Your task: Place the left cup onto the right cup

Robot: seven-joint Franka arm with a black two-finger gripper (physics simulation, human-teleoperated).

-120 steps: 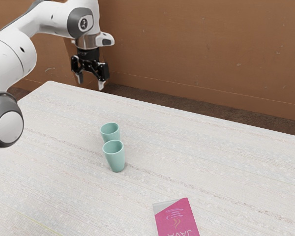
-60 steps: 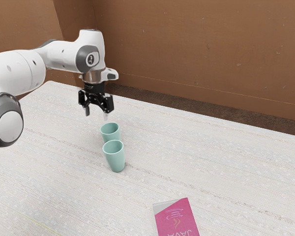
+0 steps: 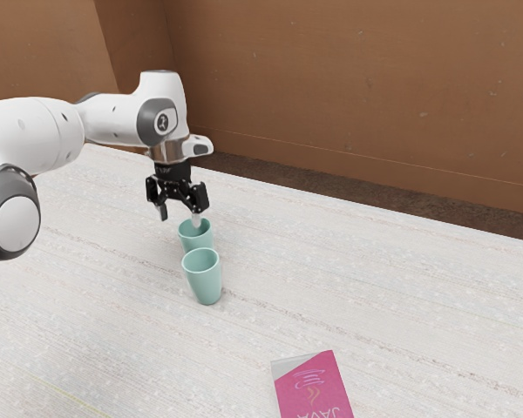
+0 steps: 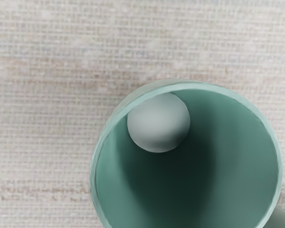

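Two teal cups stand upright and close together on the pale table [image 3: 392, 287]. In the exterior view the farther cup [image 3: 195, 235] sits just behind the nearer cup [image 3: 201, 275]. My gripper [image 3: 179, 214] hangs open right above the farther cup's rim, one finger over its mouth and the other outside its wall on the exterior view's left. It holds nothing. The wrist view looks straight down into that cup [image 4: 190, 180], its grey-green bottom [image 4: 158, 122] visible, with a sliver of the other cup [image 4: 283, 220] beside it.
A pink packet marked JAVA [image 3: 312, 388] lies flat near the table's front edge, toward the exterior view's right of the cups. A brown wall [image 3: 375, 78] runs behind the table.
My hand has come down and moved toward the exterior view's right, from high near the table's back edge to just above the farther cup. The fingers have stayed open. Neither cup has moved.
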